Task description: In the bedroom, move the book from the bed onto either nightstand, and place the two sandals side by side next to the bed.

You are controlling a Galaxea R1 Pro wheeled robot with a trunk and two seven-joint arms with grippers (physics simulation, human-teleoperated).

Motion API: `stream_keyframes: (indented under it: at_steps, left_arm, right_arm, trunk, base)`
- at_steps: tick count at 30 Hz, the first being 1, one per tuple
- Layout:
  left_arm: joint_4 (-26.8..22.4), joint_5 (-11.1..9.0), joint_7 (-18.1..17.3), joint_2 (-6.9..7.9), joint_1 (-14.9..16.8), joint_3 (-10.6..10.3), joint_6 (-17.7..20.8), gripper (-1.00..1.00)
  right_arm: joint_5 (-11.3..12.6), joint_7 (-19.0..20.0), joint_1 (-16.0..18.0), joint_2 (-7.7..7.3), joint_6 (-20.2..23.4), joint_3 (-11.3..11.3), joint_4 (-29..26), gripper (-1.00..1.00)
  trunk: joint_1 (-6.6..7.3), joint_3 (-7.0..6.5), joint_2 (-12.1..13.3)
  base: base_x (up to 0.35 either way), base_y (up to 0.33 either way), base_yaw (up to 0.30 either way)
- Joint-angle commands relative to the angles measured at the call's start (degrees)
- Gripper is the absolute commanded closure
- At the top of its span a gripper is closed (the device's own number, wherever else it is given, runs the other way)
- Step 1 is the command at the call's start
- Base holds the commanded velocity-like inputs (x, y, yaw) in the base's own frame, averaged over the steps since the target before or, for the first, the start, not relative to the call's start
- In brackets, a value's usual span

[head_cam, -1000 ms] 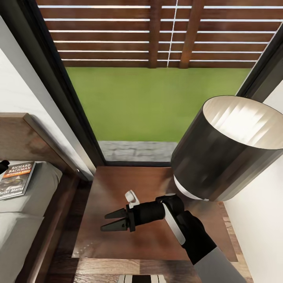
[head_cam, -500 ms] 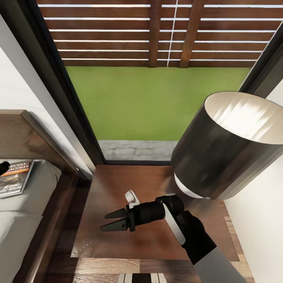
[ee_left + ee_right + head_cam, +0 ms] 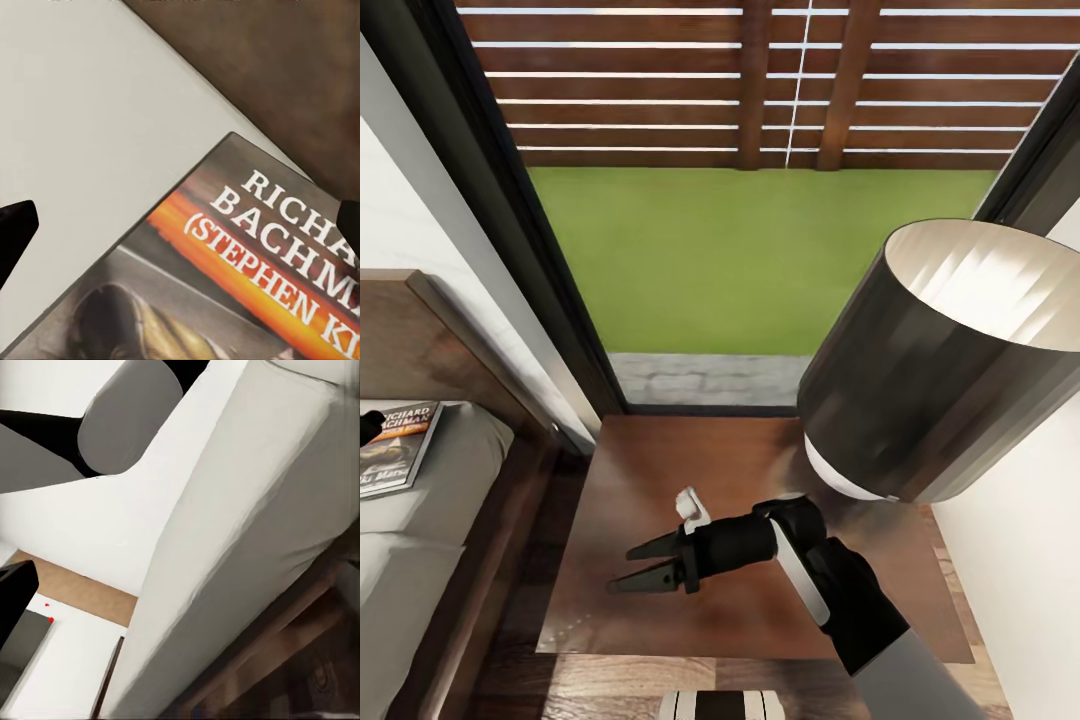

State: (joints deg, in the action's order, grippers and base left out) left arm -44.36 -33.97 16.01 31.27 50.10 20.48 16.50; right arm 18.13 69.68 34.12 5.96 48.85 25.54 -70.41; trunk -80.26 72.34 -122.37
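Grey mattress of the bed [image 3: 420, 500] carries the book [image 3: 395, 445] near its headboard end, and that book is what the step in hand is after, by my reading. Beside the bed sits the nightstand [image 3: 660, 600], dark wood, glossy, with a big lamp [image 3: 940, 370] crowding its far side. Over the nightstand's bare top hangs the right gripper [image 3: 635, 565], jaws parted, nothing between them, pointing toward the bed; the book lies well off past its fingertips, across the bed frame.

Now the left gripper [image 3: 180, 217]: its wrist camera looks straight down on the book, two dark fingertips [image 3: 16, 225] spread wide at either side of the picture, empty. The book's corner and title strip lie between and beneath those tips, cover up, flat on the mattress.

To do this well, I'd say: a thin paperback lying flat gives little to pinch, so come down at the edge nearest the frame, get one finger under the cover's lip, and close gently. Soft mattress should give a little and help. Once it's lifted, keep it level and aim for the open part of the nightstand, away from the lamp.
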Motion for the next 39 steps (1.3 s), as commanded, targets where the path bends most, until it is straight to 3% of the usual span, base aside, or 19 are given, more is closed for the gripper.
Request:
stream_keyframes:
  at_steps: [1,3,5,7,10,20,28,34,39]
  left_arm:
    - [-0.3,-0.6,0.3,0.02,0.0,0.0,0.3,-1.0]
    - [-0.3,-0.6,0.3,0.02,0.0,0.0,0.3,-1.0]
    - [-0.6,-0.6,0.4,0.02,0.0,0.0,0.4,-1.0]
    - [-0.7,-0.6,0.4,0.02,0.0,-0.1,0.5,-1.0]
    - [-0.8,-0.6,0.4,0.02,0.0,-0.1,0.6,-1.0]
    - [-0.8,-0.7,0.3,-0.02,0.0,-0.2,0.6,-1.0]
    - [-0.8,-0.7,0.3,-0.07,0.0,-0.3,0.6,-1.0]
    - [-0.7,-0.7,0.3,-0.07,0.0,-0.3,0.6,-1.0]
    - [-0.7,-0.6,0.3,-0.15,0.0,-0.3,0.6,-1.0]
  right_arm:
    - [-0.1,-5.2,0.1,0.36,0.5,1.2,-0.3,-1.0]
    - [-0.1,-8.4,0.1,0.8,0.7,1.5,-1.2,-1.0]
    - [0.0,-11.0,0.1,1.16,1.0,1.7,-5.8,-1.0]
    - [0.1,-11.9,0.1,1.27,1.2,1.8,-9.8,-1.0]
    - [0.1,-12.2,0.1,1.26,1.2,1.9,-11.3,-1.0]
    - [0.2,-12.4,0.1,1.07,0.7,2.0,-11.4,-1.0]
    - [0.2,-12.4,0.1,1.07,0.5,2.0,-11.3,-1.0]
    - [0.2,-12.4,0.1,1.07,0.5,2.0,-11.2,-1.0]
    - [0.3,-12.4,0.1,1.07,0.5,2.0,-11.2,-1.0]
  trunk:
    - [0.01,0.04,0.0]
    - [0.01,0.04,0.0]
    - [0.01,0.04,0.0]
    - [0.01,0.04,0.0]
    - [0.01,0.04,0.0]
    - [0.01,0.04,0.0]
    - [-1.75,1.47,-3.2]
    - [-1.75,1.47,-3.2]
    - [-2.85,2.37,-5.2]
  base:
    - [0.0,0.0,0.0]
    - [0.0,0.0,0.0]
    - [0.0,0.0,0.0]
    - [0.0,0.0,0.0]
    - [0.0,0.0,0.0]
    - [0.0,0.0,0.0]
    - [0.0,0.0,0.0]
    - [0.0,0.0,0.0]
    - [0.0,0.0,0.0]
